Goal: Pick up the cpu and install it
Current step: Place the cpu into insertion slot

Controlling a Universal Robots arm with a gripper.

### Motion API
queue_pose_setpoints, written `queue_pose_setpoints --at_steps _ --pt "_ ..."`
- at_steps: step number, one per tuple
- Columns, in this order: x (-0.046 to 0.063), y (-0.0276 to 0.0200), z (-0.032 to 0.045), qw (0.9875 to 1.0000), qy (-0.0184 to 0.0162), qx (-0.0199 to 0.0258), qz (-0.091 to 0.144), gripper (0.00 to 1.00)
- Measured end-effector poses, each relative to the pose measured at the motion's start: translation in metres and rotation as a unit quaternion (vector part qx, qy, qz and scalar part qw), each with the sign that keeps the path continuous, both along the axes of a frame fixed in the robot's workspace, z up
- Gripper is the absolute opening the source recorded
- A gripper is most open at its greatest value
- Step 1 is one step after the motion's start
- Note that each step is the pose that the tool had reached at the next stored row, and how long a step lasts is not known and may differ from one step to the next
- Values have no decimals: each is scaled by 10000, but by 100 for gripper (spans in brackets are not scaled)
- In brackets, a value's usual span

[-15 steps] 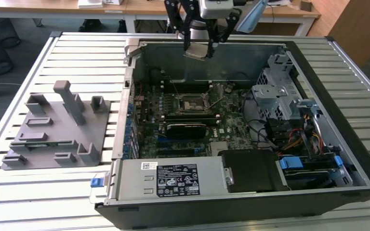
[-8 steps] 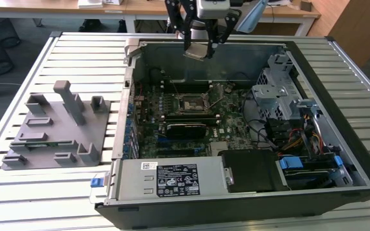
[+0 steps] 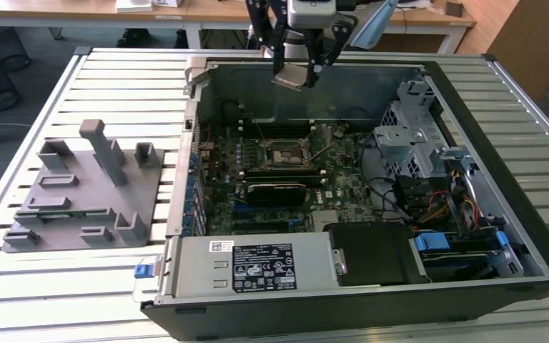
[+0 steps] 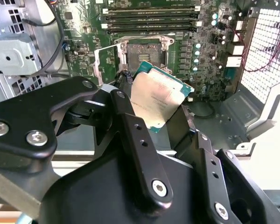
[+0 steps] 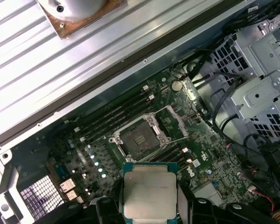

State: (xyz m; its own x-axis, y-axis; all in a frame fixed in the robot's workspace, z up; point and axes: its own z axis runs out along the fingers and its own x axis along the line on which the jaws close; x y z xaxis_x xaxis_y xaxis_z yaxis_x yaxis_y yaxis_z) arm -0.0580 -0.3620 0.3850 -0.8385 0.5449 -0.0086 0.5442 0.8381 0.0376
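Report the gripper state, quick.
The gripper is shut on the small, flat, square, silver-grey-topped cpu, holding it over the open black computer case.

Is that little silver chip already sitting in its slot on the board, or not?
Out. The gripper holds the cpu above the motherboard, whose socket lies open and empty.

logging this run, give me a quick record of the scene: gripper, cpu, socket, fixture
gripper: shut on cpu, above the open case
cpu: held tilted, not in the socket
socket: bare, no chip in it
fixture: on the table, exterior view's left of the case
step: cpu picked up, not installed
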Motion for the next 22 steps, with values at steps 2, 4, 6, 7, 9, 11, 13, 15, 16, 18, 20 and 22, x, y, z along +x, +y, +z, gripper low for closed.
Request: queue_pose_setpoints --at_steps 2,4,6,7,9,11,13,15,16,18,20,22 --pt "0 0 -1 10000 0 0 -72 54" --pt "0 0 -2 9999 0 0 -150 54" --pt "0 1 -2 9998 0 0 -220 54" --pt "0 2 -2 9997 0 0 -249 54" --pt "0 3 -3 9995 0 0 -315 54" --pt "0 3 -4 9992 0 0 -398 54" --pt "0 3 -5 9987 0 0 -509 54" --pt "0 5 -7 9980 0 0 -627 54" --pt "0 5 -7 9977 0 0 -683 54" --pt "0 5 -9 9968 0 0 -801 54" --pt "0 6 -11 9957 0 0 -923 54" --pt "0 7 -13 9947 0 0 -1030 54"
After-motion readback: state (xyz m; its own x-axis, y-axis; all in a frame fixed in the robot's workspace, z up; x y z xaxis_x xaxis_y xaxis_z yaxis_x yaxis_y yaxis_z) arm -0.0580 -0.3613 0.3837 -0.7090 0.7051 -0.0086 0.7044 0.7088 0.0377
